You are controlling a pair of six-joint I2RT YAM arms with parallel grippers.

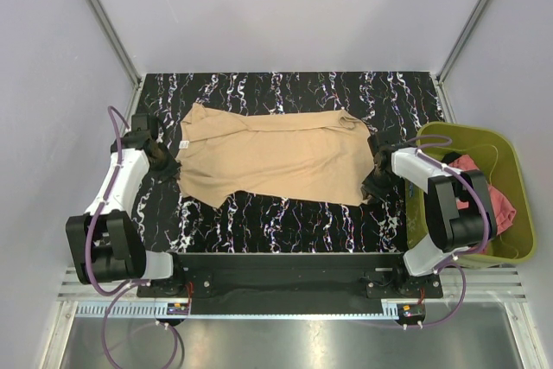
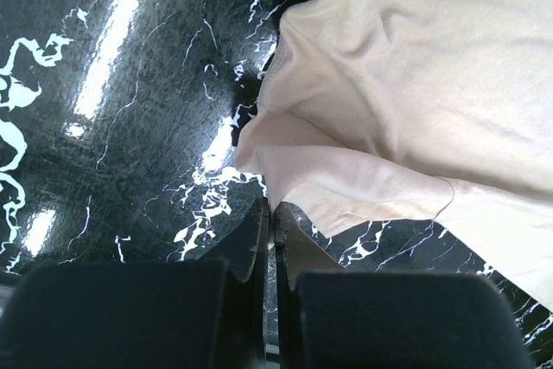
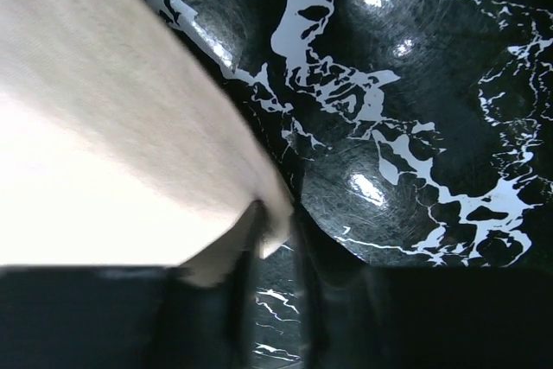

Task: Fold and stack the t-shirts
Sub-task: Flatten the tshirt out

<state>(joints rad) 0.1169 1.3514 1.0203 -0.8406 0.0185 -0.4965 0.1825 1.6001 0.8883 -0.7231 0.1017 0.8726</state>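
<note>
Both ends of the tan t-shirt (image 1: 276,157) are attended: left pincer (image 2: 270,211) clenched behind one edge, right pincer (image 3: 276,244) ajar around the hem (first fold pending); next needs a firm hem pinch.

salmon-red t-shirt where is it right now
In the top view the salmon-red t-shirt lies bunched in the olive-green bin off the table's right edge, partly behind the right arm, away from the tan t-shirt.
</note>
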